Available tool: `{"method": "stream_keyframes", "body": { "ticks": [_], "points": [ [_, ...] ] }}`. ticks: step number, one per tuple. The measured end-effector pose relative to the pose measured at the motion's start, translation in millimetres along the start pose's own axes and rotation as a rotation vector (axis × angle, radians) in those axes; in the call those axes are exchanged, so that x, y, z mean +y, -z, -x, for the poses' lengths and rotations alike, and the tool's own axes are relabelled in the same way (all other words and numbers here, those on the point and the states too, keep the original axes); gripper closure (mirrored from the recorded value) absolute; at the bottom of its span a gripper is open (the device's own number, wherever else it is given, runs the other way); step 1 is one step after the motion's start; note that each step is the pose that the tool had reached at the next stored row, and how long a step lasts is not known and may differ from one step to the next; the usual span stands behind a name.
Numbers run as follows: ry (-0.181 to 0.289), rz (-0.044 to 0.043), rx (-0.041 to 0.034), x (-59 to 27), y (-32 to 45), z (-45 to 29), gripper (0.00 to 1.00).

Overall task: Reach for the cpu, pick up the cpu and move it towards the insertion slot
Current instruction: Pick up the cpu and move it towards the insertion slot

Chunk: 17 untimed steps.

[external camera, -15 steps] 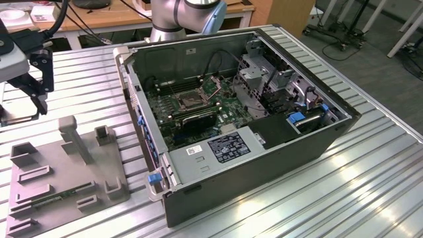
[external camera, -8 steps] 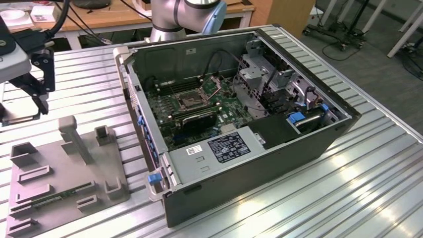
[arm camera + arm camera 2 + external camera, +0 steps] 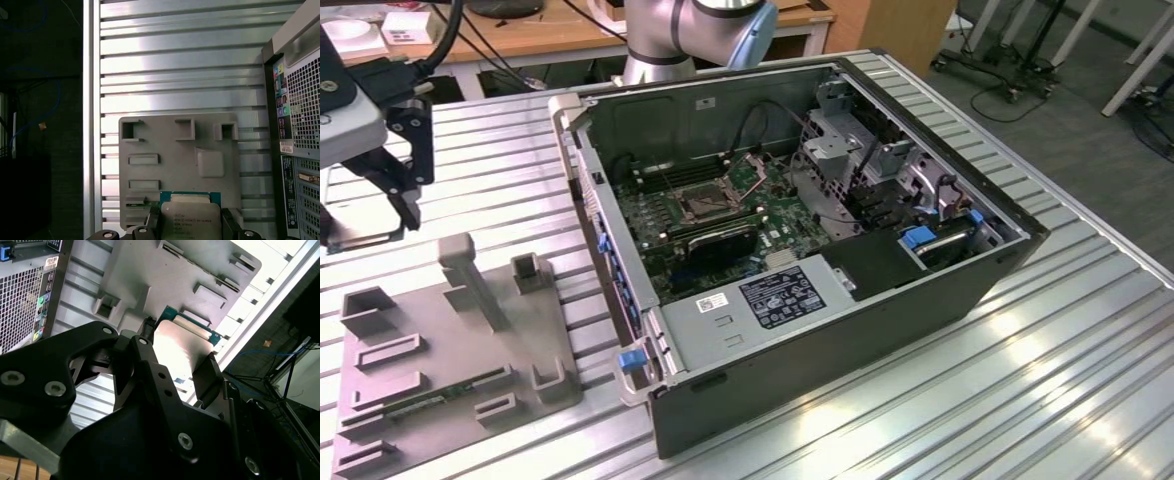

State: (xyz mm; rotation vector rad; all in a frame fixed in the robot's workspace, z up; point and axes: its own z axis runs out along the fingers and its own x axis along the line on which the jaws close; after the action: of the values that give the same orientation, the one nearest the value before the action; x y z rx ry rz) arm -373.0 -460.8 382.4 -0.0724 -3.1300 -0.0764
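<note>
The hand [image 3: 191,224] is clamping the cpu [image 3: 190,214] by two opposite edges, its two black fingers [image 3: 210,371] pressing on the chip's sides in both wrist views. The cpu is showing as a thin square: a smooth silvery metal lid on a green board rim. It is hanging above a matte grey moulded plate [image 3: 175,172] that is lying on the ribbed aluminium table [image 3: 1041,380]. The plate is carrying three notched pockets in a row, two long narrow recesses and one square pad. In the exterior view one green memory stick [image 3: 434,393] is sitting in a plate groove. The insertion slot [image 3: 699,203], silver-framed with a dark centre, is lying inside the open black computer case [image 3: 854,330], well apart from the hand.
</note>
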Motion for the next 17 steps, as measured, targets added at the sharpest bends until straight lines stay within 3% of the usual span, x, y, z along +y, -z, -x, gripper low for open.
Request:
{"method": "stream_keyframes", "body": {
  "ticks": [17],
  "points": [
    [0.0, 0.0, 0.0, 0.3, 0.1, 6.2, 0.45]
  ]
}}
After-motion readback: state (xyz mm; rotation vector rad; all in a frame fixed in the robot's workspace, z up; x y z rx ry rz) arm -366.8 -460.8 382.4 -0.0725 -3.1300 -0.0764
